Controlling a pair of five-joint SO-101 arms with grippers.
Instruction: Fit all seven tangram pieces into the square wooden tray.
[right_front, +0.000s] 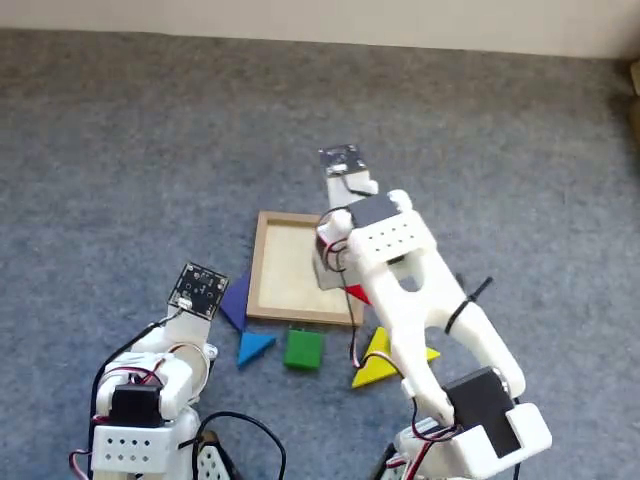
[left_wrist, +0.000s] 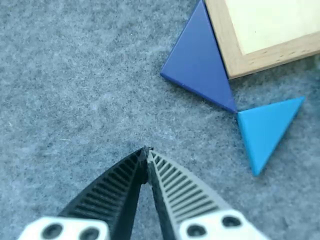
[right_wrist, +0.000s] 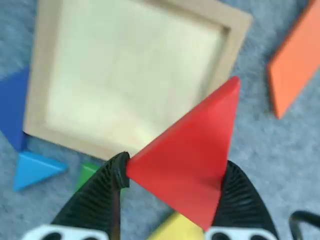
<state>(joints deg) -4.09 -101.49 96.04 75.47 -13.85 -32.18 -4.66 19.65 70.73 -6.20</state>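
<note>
The right jaws clamp the red triangle (right_wrist: 190, 155) above the tray (right_wrist: 236, 24)'s near-right corner — released tilted, it may perch on the rim — left jaws together.

No legible text, labels or numbers (in any view)

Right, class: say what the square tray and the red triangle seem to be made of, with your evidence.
The tray looks like pale wood, faint grain on its rim. The red triangle is smooth, evenly coloured: painted wood or plastic, cannot tell.
</note>
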